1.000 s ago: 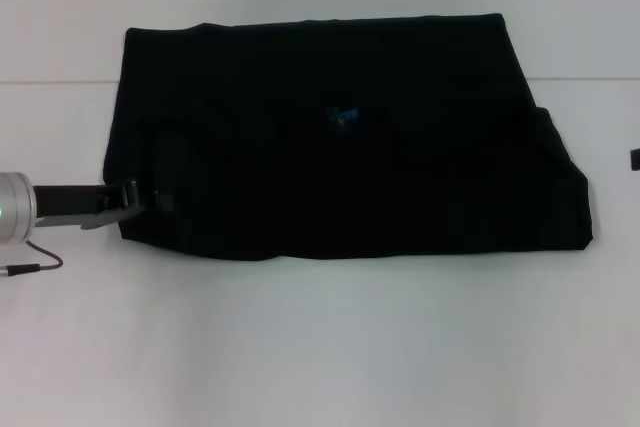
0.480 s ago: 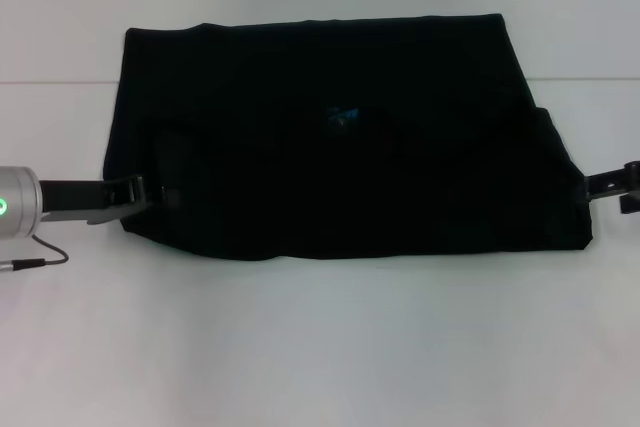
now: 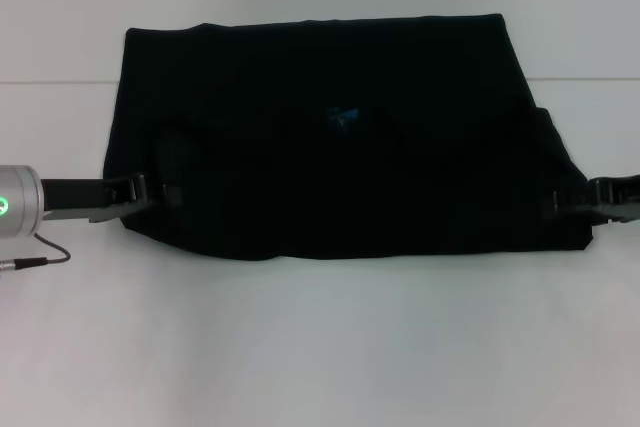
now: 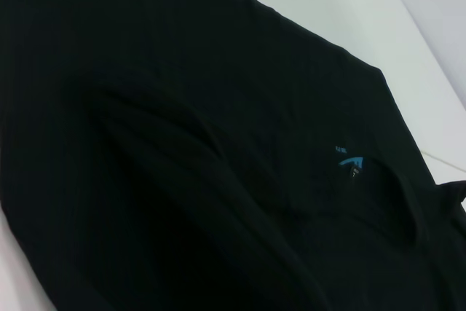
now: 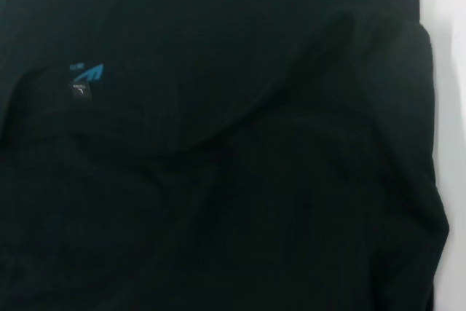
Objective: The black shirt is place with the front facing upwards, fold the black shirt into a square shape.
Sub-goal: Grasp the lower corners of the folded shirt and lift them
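The black shirt [image 3: 340, 147] was a plain, even black all over, with no pattern across the cloth. Near its middle sat one small blue mark [image 3: 343, 115], a bright turquoise shape with a tiny dark tag just under it [image 5: 79, 89]. The desk [image 3: 320, 347] beneath was white and bare of any pattern. My left tool [image 3: 150, 193] was black at the tip, on a silver-grey wrist with a small green light [image 3: 3, 205] glowing on it. My right tool [image 3: 590, 197] was black too, hard to pick out against the shirt's edge.
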Motion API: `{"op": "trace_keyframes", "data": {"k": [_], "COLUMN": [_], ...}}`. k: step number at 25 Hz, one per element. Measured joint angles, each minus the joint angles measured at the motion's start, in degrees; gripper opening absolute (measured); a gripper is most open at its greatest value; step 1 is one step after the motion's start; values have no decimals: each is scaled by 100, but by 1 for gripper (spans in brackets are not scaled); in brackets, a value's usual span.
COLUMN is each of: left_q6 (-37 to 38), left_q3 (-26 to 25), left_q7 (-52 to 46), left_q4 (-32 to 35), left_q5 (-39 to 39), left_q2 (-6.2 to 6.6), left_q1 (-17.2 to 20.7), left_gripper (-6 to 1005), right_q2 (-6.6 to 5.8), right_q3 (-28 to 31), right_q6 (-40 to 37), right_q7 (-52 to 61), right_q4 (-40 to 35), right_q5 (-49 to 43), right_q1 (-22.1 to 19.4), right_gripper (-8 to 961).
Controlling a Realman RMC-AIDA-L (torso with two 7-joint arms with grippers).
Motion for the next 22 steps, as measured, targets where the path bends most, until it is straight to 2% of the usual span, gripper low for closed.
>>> {"op": "trace_keyframes", "data": {"k": [8,13,16,21,22], "left_q6": [-3,2,7,15,18], "left_q3": [-3,-6,-2,-8,-11], "left_q7": [1,1,1,1,1], "left_q4": [-3,-4,-4,-103,-128], "left_q5": [0,0,1,1,1], "left_q2": [0,-9,-15,31,43], "left_q1": [2,2,2,-17,-26], "left_gripper": [28,27,27,27,27], "right_q2": [51,72,82,94,95], "right_q3": [-166,-213,-267,-300,-315], "right_q6": [155,123,134,132,128], "right_q7": [6,-65,-77,-81,-85], "right_q4": [26,-40,-32,-46,-52], "right_q5": [45,23,17,13,13], "right_q1": [21,22,22,22,20], "right_gripper": [845,629,384,146,136]}}
